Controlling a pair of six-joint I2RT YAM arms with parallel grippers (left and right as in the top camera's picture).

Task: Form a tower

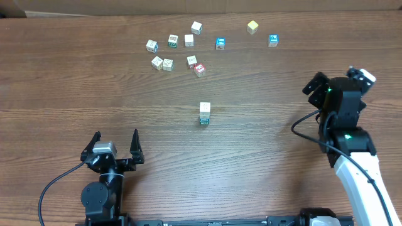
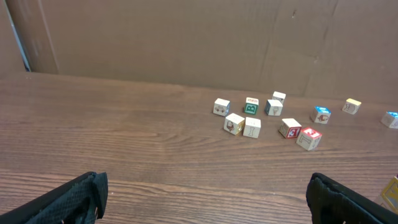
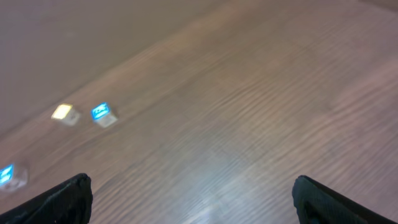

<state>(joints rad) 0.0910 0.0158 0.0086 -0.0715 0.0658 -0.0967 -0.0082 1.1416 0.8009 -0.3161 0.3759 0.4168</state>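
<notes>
Tower [image 1: 205, 114] of stacked cubes stood alone on the counter [image 1: 75, 75]. Left tool [image 1: 115, 137] and right tool [image 3: 189, 183] gaped open, empty. An off-centre cube or brushing finger could have toppled it.

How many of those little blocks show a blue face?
2. One blue cube sits at the right edge of the cluster; the second blue cube lies farther right, near the yellow cube. Faces turned away may hide more.
</notes>
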